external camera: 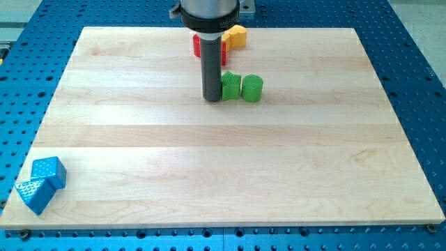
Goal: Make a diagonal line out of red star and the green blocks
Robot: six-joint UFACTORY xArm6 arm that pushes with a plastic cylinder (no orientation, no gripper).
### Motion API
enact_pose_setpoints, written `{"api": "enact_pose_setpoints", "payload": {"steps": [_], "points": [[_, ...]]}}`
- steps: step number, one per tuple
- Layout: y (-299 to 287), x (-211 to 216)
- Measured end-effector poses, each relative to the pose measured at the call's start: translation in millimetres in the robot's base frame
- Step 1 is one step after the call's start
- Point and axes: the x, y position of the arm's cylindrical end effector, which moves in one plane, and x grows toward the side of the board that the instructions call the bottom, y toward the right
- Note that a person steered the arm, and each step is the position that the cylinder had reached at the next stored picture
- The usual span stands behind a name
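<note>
Touching my tip point(212, 98) (left side): green star point(231, 86).

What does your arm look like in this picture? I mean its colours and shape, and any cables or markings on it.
Only my arm's end shows: a straight, dark grey cylindrical rod, ending at my tip on the wooden board. Above it sits a wider black collar under a pale grey, rounded housing, cut off by the view's top. I see no cables or markings.

A straight dark grey rod ending in my tip point(212, 100) hangs from a wider black-and-silver collar.
</note>
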Motion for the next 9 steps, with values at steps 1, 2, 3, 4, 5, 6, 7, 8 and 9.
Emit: {"api": "enact_pose_setpoints", "payload": {"steps": [1, 2, 3, 4, 5, 6, 7, 8, 9], "points": [[25, 28], [56, 32], [48, -22], [28, -72], [78, -63], [134, -39], [150, -1], [69, -8], [19, -39]]}}
